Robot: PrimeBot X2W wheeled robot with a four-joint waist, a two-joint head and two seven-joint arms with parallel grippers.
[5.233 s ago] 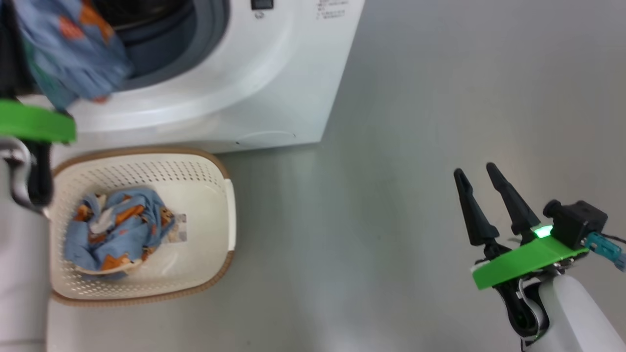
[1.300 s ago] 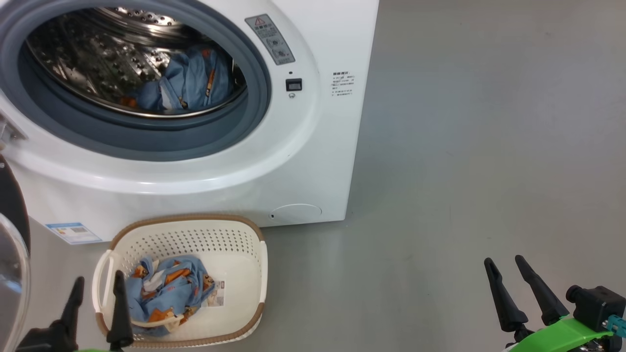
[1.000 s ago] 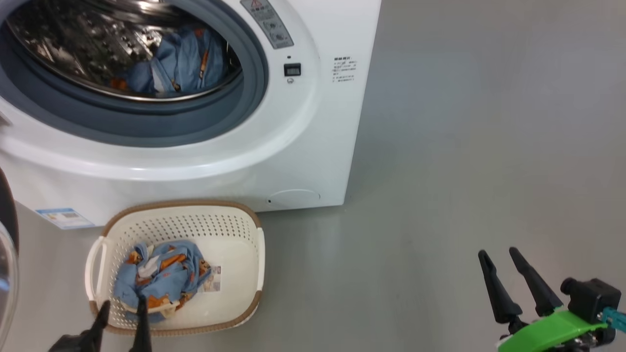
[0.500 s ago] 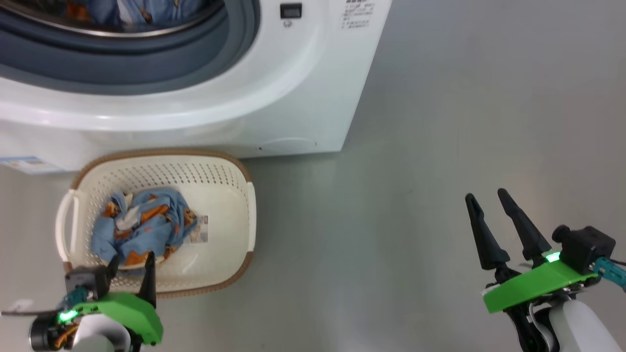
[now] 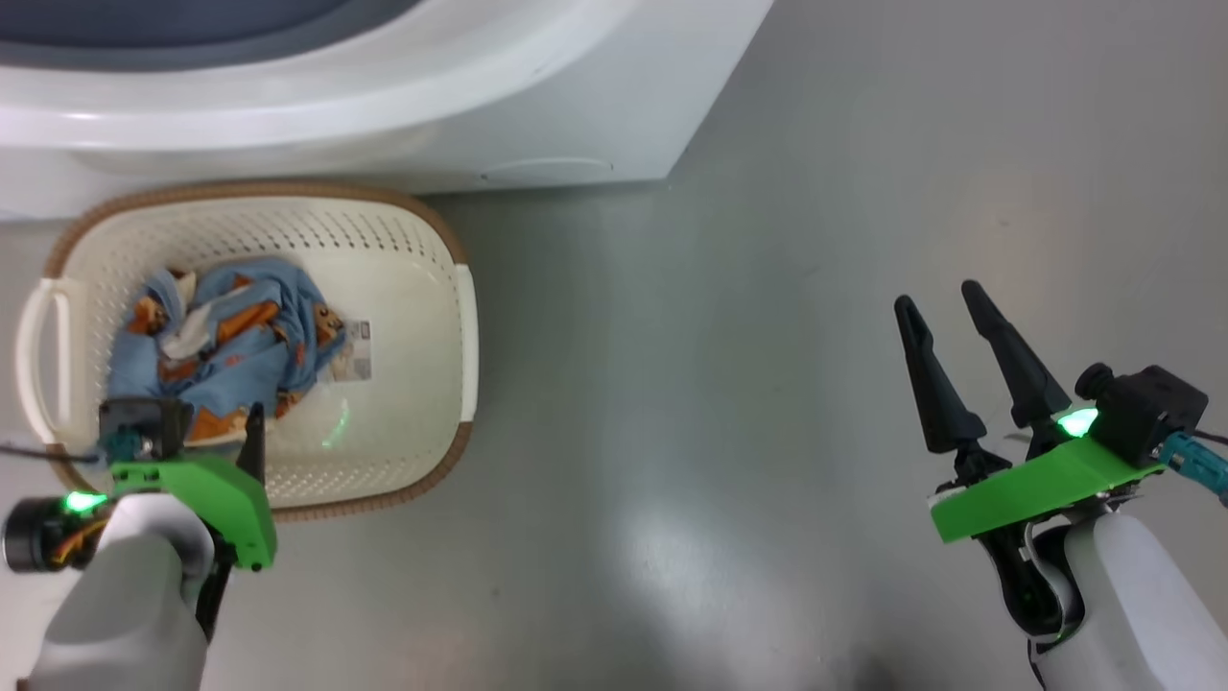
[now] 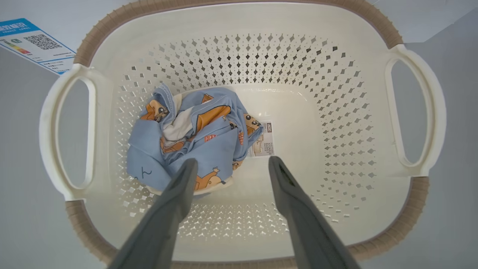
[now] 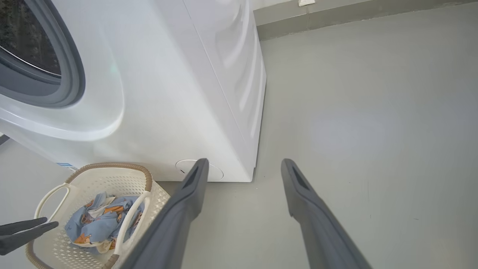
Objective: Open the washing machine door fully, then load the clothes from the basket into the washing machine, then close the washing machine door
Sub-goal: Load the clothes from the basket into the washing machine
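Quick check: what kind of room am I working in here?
Probably a laundry area, perhaps a test room. A white front-loading washing machine stands on a bare grey floor, with a basket of clothes in front of it.

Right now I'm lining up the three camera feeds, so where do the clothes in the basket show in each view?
Head view: the clothes lie at middle left, in the left half of the basket.
Left wrist view: clothes just left of centre, on the basket floor.
Right wrist view: clothes at lower left, inside the basket.
Shared landmark: the basket's brown rim.
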